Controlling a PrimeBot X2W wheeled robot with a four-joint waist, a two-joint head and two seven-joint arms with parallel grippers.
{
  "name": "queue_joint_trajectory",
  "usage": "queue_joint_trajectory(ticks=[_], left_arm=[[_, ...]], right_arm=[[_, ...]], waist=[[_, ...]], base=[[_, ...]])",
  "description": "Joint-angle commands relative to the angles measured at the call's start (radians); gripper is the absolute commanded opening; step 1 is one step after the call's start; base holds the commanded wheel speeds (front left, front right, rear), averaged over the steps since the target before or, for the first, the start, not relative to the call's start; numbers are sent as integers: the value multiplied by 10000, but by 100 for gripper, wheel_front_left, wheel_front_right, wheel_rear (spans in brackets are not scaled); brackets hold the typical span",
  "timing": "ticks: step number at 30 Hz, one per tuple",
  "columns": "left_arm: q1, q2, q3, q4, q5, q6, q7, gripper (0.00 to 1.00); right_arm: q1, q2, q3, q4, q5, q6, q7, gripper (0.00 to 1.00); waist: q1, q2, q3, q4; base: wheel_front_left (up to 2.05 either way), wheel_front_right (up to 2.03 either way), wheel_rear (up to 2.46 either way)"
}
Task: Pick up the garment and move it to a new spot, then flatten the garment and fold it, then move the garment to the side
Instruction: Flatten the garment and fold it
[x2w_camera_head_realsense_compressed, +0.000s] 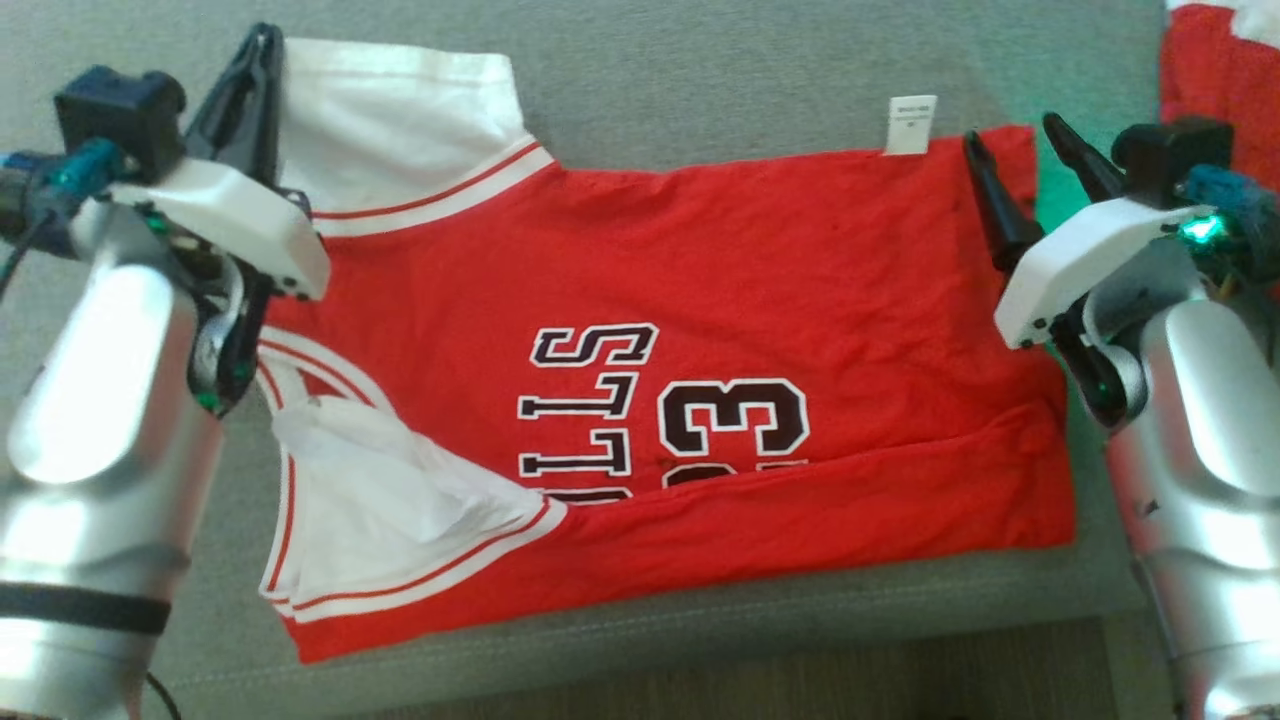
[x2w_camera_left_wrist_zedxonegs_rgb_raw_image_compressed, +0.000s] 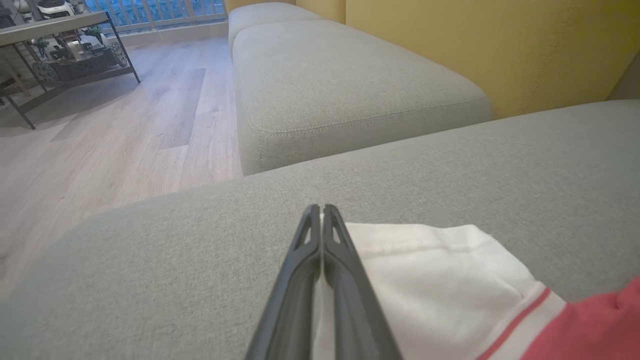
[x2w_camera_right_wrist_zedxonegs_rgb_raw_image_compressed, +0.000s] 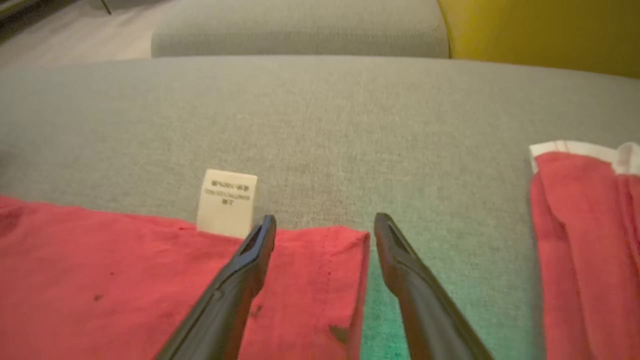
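Note:
The garment (x2w_camera_head_realsense_compressed: 700, 260), a red jersey with white sleeves and dark lettering, lies spread on a grey couch cushion (x2w_camera_head_realsense_compressed: 700, 80). My left gripper (x2w_camera_head_realsense_compressed: 262, 40) is at the far left corner, shut on the edge of the white sleeve (x2w_camera_left_wrist_zedxonegs_rgb_raw_image_compressed: 440, 270). In the left wrist view my left gripper (x2w_camera_left_wrist_zedxonegs_rgb_raw_image_compressed: 321, 206) has white cloth showing between its closed fingers. My right gripper (x2w_camera_head_realsense_compressed: 1010, 132) stands open at the far right corner. In the right wrist view my right gripper (x2w_camera_right_wrist_zedxonegs_rgb_raw_image_compressed: 325, 222) straddles the red hem (x2w_camera_right_wrist_zedxonegs_rgb_raw_image_compressed: 125, 280), beside the white label (x2w_camera_right_wrist_zedxonegs_rgb_raw_image_compressed: 227, 202).
Another red and white cloth (x2w_camera_head_realsense_compressed: 1220, 70) lies on the cushion to the right (x2w_camera_right_wrist_zedxonegs_rgb_raw_image_compressed: 585, 240). A second grey cushion (x2w_camera_left_wrist_zedxonegs_rgb_raw_image_compressed: 340, 85) and a yellow backrest (x2w_camera_left_wrist_zedxonegs_rgb_raw_image_compressed: 500, 45) lie beyond. Wooden floor (x2w_camera_left_wrist_zedxonegs_rgb_raw_image_compressed: 100, 140) and a metal shelf (x2w_camera_left_wrist_zedxonegs_rgb_raw_image_compressed: 60, 50) are off to the left. The cushion's front edge (x2w_camera_head_realsense_compressed: 700, 620) is near.

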Motion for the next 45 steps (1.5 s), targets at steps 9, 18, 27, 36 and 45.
queue_joint_trajectory(ticks=[9,18,27,36,45], left_arm=[[336,436,216,-1303,-35,339,225,0],[508,574,173,-1653,-99,480,395,0],[793,846,156,-1470,32,763,344,0],[1520,1132,251,-1623,-186,839,210,0],[2571,1593,139,-2357,-265,926,463,0]], right_arm=[[-892,-713,566,891,426,-4,624,100],[-1270,-1101,1311,1780,808,-4,633,27],[-1249,-1367,1858,2258,765,-4,133,0],[-570,-1610,2157,1868,1048,-4,-835,0],[740,-2079,2336,623,1612,-4,-1215,0]], waist=[[0,0,123,281],[0,0,181,335],[0,0,-107,324],[0,0,-756,351],[0,0,-1555,489]], base=[[0,0,0],[0,0,0],[0,0,0],[0,0,0],[0,0,0]])
